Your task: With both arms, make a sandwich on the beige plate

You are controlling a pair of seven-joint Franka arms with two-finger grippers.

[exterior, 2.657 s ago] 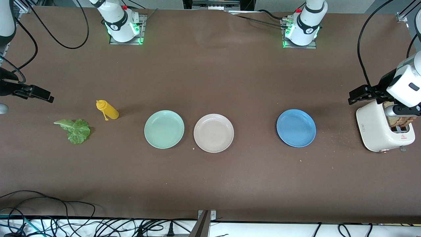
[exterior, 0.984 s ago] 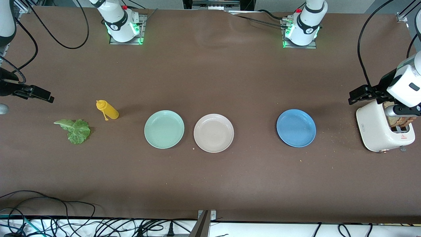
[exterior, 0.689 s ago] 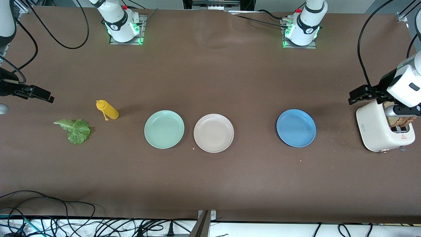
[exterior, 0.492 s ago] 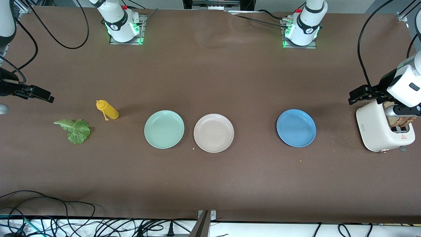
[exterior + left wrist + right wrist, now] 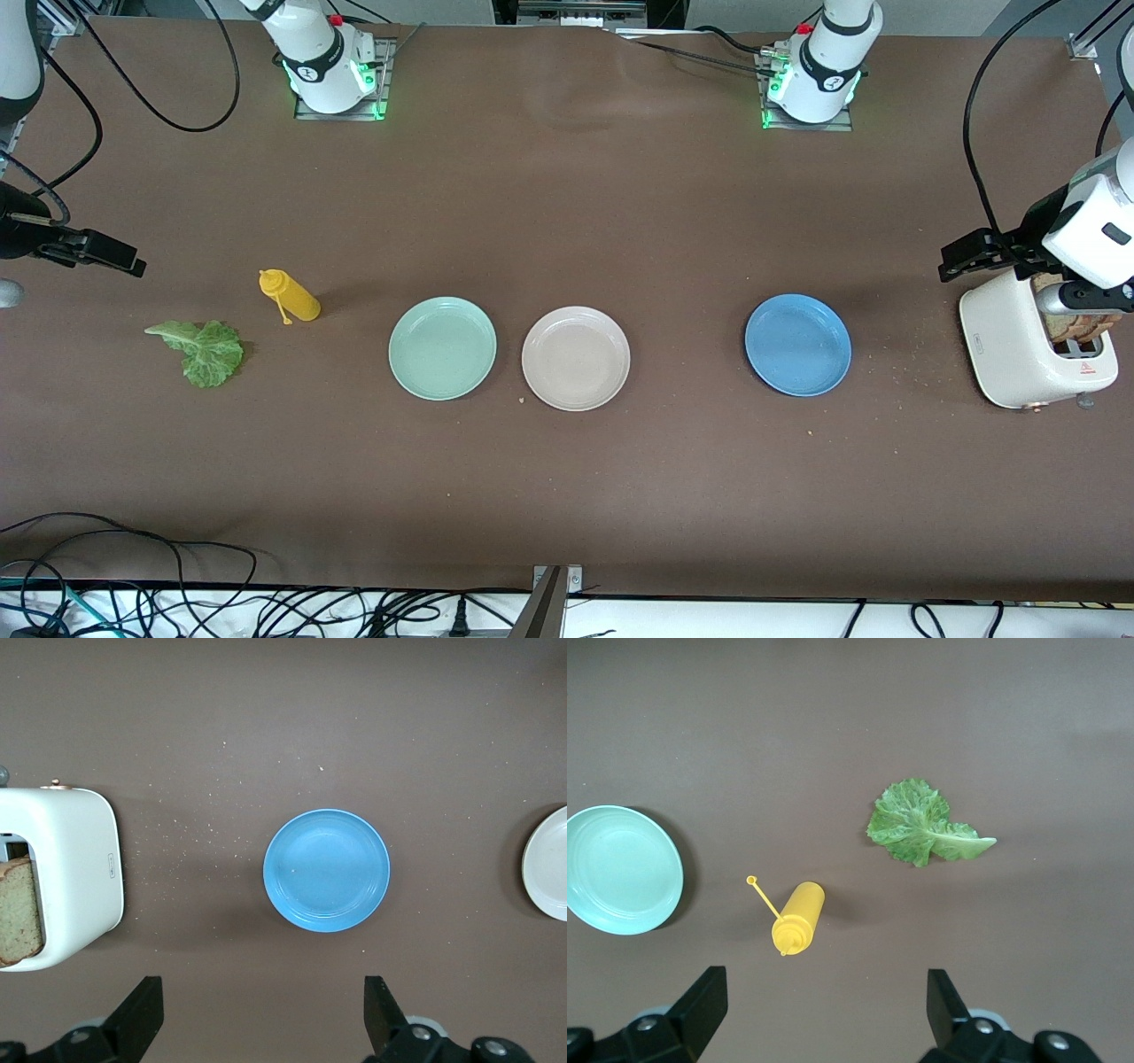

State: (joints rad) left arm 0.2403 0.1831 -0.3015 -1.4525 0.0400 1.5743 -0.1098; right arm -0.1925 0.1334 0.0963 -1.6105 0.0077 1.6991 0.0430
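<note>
The beige plate (image 5: pixel 576 358) lies bare at the table's middle, its rim also at the edge of the left wrist view (image 5: pixel 549 864). A green lettuce leaf (image 5: pixel 202 349) (image 5: pixel 921 822) lies flat toward the right arm's end. Brown bread (image 5: pixel 1076 328) (image 5: pixel 19 912) stands in a white toaster (image 5: pixel 1028 350) at the left arm's end. My left gripper (image 5: pixel 264 1014) hangs high and open over the table beside the toaster and the blue plate (image 5: pixel 326 870). Open as well, my right gripper (image 5: pixel 824 1005) is held high over the table by a yellow bottle (image 5: pixel 799 917), holding nothing.
A mint-green plate (image 5: pixel 442 348) sits beside the beige plate, toward the right arm's end. The blue plate (image 5: pixel 797 345) lies between the beige plate and the toaster. The yellow squeeze bottle (image 5: pixel 291 297) lies on its side by the lettuce. Crumbs dot the table near the toaster.
</note>
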